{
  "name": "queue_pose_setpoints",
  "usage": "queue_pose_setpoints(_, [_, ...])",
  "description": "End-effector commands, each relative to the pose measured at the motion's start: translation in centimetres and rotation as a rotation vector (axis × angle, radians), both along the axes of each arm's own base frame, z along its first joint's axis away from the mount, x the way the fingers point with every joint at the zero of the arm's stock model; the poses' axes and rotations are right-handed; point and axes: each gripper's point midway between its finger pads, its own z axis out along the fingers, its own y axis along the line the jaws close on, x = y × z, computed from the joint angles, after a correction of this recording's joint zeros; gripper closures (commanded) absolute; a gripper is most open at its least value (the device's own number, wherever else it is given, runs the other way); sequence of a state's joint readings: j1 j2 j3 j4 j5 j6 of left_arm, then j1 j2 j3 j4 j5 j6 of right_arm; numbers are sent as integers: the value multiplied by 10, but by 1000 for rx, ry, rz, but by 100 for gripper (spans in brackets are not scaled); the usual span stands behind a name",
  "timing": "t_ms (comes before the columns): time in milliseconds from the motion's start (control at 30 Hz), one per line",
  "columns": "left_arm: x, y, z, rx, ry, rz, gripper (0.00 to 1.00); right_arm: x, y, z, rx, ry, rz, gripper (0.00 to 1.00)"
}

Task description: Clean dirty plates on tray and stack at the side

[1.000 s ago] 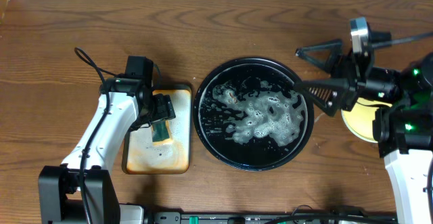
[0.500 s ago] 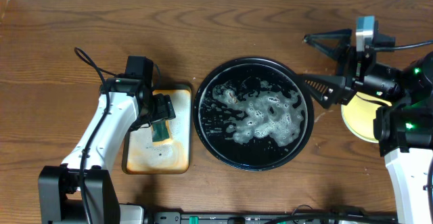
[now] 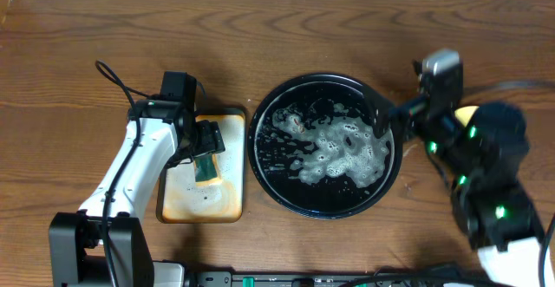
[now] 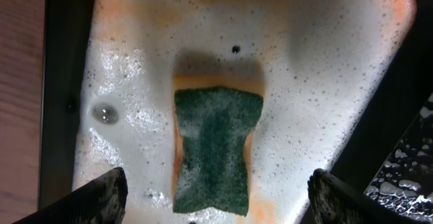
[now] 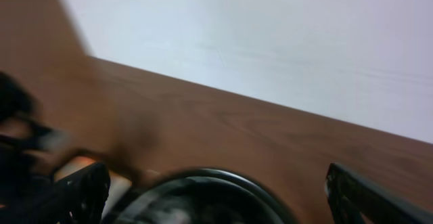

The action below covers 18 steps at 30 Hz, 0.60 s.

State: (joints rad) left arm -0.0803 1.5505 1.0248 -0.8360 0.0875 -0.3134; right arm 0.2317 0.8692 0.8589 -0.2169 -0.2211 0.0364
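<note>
The large black tray (image 3: 323,76) sits mid-table, covered in white foam, with no plate on it; it shows blurred in the right wrist view (image 5: 203,200). Only a sliver of the pale yellow plate (image 3: 466,114) shows at the right, under my right arm. My right gripper (image 3: 386,118) is open and empty by the tray's right rim, its fingers wide apart (image 5: 216,197). My left gripper (image 3: 208,144) is open, hovering over a green sponge (image 4: 216,149), not touching it.
The sponge lies in a small rectangular orange-stained tray (image 3: 199,205) full of suds, left of the black tray; it also shows in the left wrist view (image 4: 325,61). A black cable (image 3: 113,75) loops by the left arm.
My right arm has swung and turned, so its body now covers most of the yellow plate and its camera looks across the table. The left arm has not moved.
</note>
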Motion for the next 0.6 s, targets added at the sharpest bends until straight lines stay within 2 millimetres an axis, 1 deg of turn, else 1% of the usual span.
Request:
queue_pose_setpoints(0, [0,2,1,6,-1,-2,14,-11,-52,-25,-165,-49,-246,1])
queue_pose_setpoints(67, [0,2,1,6,-1,-2,14,-26,-62,-42,-163,-53,-269,1])
queue_pose_setpoints(133, [0,2,1,6,-1,-2,14,-40,-73,-66,-163,-52,-297,1])
queue_pose_setpoints(267, [0,2,1,6,-1,-2,14,-58,-86,-98,-151,-86,-336,1])
queue_pose_setpoints(400, [0,2,1,6,-1,-2,14,-70,-91,-115,-128,-149,-347,1])
queue_pose_setpoints(567, [0,2,1,6,-1,-2,14,-75,-100,-130,-115,-194,-375,1])
